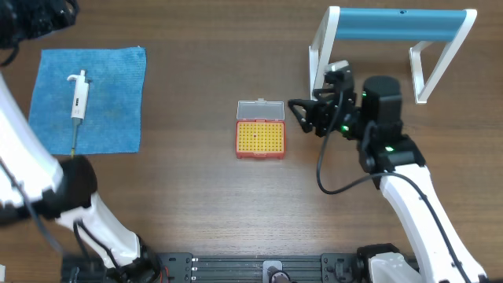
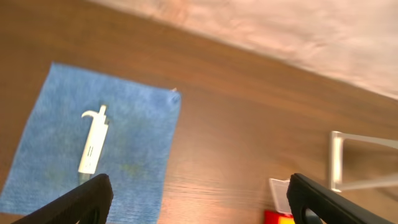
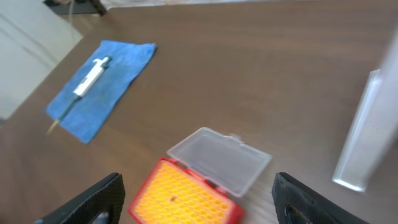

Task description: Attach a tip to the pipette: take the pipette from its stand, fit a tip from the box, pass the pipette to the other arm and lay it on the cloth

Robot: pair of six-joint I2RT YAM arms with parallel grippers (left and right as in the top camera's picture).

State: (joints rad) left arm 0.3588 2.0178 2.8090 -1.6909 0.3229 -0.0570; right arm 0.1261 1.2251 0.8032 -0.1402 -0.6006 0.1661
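The left end effector (image 2: 199, 190) was found with its two fingers (image 2: 81, 200) spread wide and nothing between them. It was raised above the bench (image 1: 196, 204) at the left side and clear of all items. Beneath and ahead of it lay the blue cloth (image 1: 88, 101), spread flat on the bench at the far left. The pipette (image 1: 78, 96) rested on the cloth, lying flat, with its white body and finger hook toward the far side and its thin shaft pointing back toward the arm bases. The shaft's end reached the cloth's near edge and passed slightly beyond it. The right end effector (image 1: 306, 114) was likewise open and held nothing, its fingers (image 3: 102, 198) standing well apart. It was positioned at the right of centre, just beside the tip box (image 1: 260, 140) and between that box and the stand (image 1: 401, 23), touching neither. The tip box sat near the middle of the bench, well apart from the cloth, its red base showing a yellow rack. Its clear lid (image 1: 260, 110) was folded open toward the far side. The stand, a blue bar carried on white legs, stood at the far right of the bench with no pipette hanging on it.
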